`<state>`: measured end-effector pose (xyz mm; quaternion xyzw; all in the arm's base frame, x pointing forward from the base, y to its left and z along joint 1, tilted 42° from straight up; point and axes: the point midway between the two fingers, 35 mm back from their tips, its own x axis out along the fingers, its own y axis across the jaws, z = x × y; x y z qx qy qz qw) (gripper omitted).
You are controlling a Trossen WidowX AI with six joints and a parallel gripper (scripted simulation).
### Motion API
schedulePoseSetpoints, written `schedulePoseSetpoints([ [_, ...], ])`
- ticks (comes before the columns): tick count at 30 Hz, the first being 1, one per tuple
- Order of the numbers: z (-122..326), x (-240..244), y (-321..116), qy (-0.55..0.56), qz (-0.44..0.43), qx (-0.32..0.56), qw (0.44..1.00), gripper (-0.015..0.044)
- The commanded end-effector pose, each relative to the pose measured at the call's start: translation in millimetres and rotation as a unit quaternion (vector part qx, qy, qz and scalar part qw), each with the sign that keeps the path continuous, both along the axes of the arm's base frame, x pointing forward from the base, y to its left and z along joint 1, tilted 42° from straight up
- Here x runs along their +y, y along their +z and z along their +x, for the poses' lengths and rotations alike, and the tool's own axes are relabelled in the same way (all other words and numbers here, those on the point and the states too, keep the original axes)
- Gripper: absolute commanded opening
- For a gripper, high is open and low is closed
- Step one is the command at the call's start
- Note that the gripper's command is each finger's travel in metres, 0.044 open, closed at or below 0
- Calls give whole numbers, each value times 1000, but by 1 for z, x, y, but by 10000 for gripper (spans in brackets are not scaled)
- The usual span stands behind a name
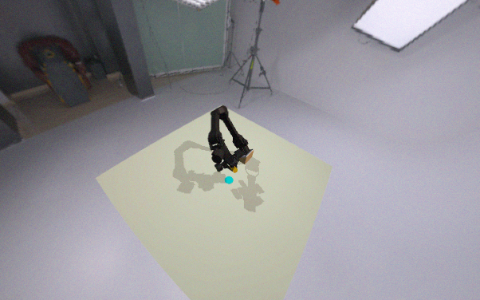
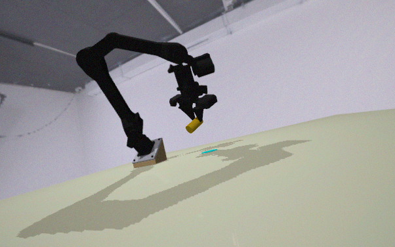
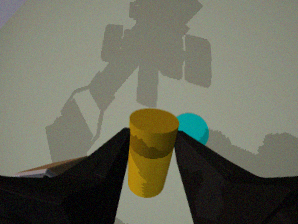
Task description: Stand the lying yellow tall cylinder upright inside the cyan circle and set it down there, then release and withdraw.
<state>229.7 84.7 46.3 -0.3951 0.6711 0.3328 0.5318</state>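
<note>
The desk (image 1: 213,239) (image 2: 273,210) (image 3: 30,125) is spreading out below the pincer (image 1: 233,167) (image 2: 197,119) (image 3: 152,135), which is gripping the yellow cylinder (image 1: 235,170) (image 2: 193,125) (image 3: 151,165) between its fingertips and holding it tilted in the air. The step in hand seems to be turning the cylinder upright while carrying it over. Doing it well means keeping the grip firm, rotating the wrist until the cylinder's axis is standing plumb, and only then lowering straight down, since a tilted edge touching first could tip it or twist it in the grip. The cyan circle (image 1: 229,180) (image 2: 209,151) (image 3: 192,129) is lying below the pincer and off to one side, so centring is still needed.

In the wrist view the cylinder is covering part of the circle's edge. From above, the arm is hiding much of the pincer, and the finger contact is hard to make out.
</note>
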Motion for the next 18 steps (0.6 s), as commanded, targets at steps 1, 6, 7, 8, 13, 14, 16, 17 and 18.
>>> schedulePoseSetpoints([
  [1,-1,0,0,0,18,-3,1000,105],
  [6,-1,-1,0,-1,36,-6,999,105],
  [7,-1,-1,-1,-1,39,-7,999,105],
  [8,-2,-1,-1,-1,43,-8,999,105],
  [13,-2,-1,-1,-1,60,-11,998,105],
  [14,-2,-1,-1,-1,64,-12,998,105],
  [16,-2,-1,-1,-1,71,-14,997,105],
  [17,-2,-1,-1,-1,74,-15,997,105],
  [18,-2,-1,-1,-1,78,-16,997,105],
])
